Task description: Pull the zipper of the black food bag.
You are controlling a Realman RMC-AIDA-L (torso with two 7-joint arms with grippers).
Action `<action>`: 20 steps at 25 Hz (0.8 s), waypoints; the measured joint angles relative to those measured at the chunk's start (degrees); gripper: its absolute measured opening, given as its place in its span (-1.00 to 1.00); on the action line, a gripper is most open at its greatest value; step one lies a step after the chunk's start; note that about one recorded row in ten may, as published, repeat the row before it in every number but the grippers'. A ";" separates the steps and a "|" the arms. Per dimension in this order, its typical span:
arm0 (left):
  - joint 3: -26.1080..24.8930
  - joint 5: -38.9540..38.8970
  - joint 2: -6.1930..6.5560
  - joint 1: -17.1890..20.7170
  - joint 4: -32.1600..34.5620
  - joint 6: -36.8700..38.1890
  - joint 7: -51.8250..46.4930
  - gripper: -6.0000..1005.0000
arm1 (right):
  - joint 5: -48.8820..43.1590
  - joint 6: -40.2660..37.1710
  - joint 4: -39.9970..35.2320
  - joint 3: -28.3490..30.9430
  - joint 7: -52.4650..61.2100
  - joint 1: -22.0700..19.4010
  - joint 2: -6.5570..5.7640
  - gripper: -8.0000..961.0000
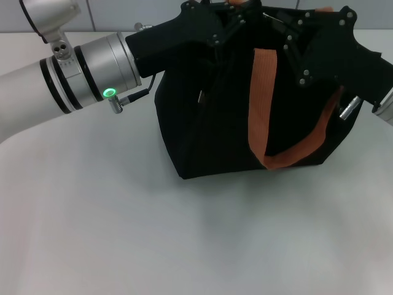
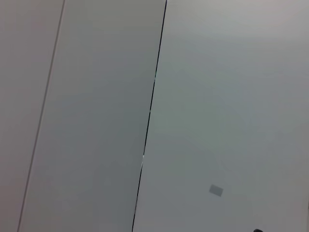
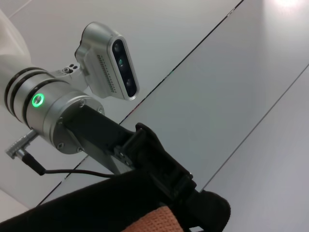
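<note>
Grippers meet over the black food bag (image 1: 221, 132) standing on the white table (image 1: 123, 233): left gripper (image 1: 236, 24) and right gripper (image 1: 288, 34) work its top edge. Finger states and zipper are hidden; next likely needs one bracing, one pulling along the track.

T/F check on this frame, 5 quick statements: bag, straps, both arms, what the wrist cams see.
1. The black food bag stands on the white table. True.
2. An orange-brown strap hangs down the bag's front. True.
3. Only one arm is at the bag. False: the left gripper and the right gripper both sit at its top edge.
4. The left wrist view shows the zipper. False: only plain wall panels.
5. The right wrist view shows the left arm's green light. True.
</note>
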 joint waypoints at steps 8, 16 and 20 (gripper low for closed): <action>0.00 -0.02 0.00 0.16 -0.09 0.02 0.00 -0.87 | 0.08 0.32 -0.32 -0.14 0.71 0.05 0.00 -0.93; 0.02 -1.06 0.00 2.02 -0.05 0.42 0.19 -0.87 | -0.19 3.73 -8.24 -4.09 11.94 -0.75 0.06 -0.99; 0.09 -2.09 0.00 3.21 -0.02 0.55 1.03 -0.87 | -0.30 6.38 -11.33 -6.75 16.43 -1.28 0.05 -0.99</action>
